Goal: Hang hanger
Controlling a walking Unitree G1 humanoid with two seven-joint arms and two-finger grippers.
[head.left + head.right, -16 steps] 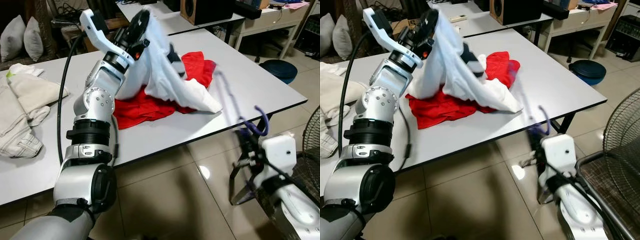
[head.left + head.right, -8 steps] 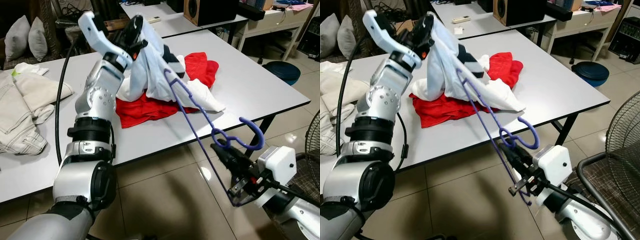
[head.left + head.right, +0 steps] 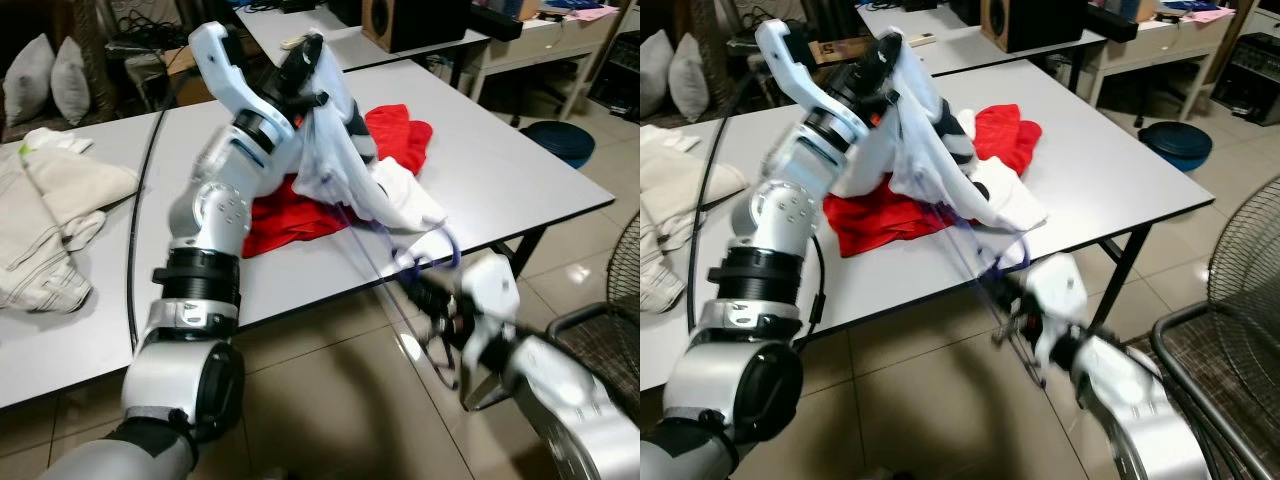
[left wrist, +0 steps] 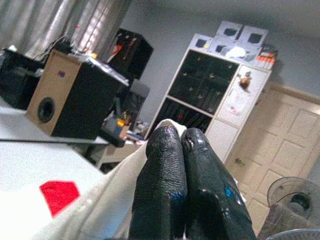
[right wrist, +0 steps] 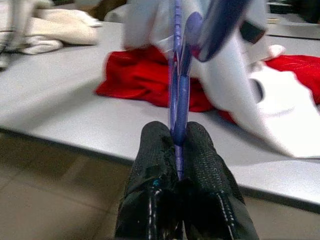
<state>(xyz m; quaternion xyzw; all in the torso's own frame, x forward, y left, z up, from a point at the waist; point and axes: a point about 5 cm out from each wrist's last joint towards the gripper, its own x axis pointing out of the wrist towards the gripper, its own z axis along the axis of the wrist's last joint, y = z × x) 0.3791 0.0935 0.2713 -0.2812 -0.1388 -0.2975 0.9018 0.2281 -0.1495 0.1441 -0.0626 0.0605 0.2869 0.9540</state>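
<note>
My left gripper is raised over the white table, shut on the top of a white garment that drapes down onto the table. In the left wrist view the fingers press together with white cloth between them. A purple hanger is pinched in my right gripper, which is in front of the table edge. The hanger, blurred, slants up toward the hanging garment. A red garment lies on the table under and behind the white one.
Beige clothes lie on the table's left part. A black speaker stands on a farther table. A fan with a wire cage is close on the right, and a blue tub sits on the floor beyond.
My right gripper has carried the hanger toward the table; its far end now reaches the hanging white garment. My left arm has shifted a little to the right with the garment.
</note>
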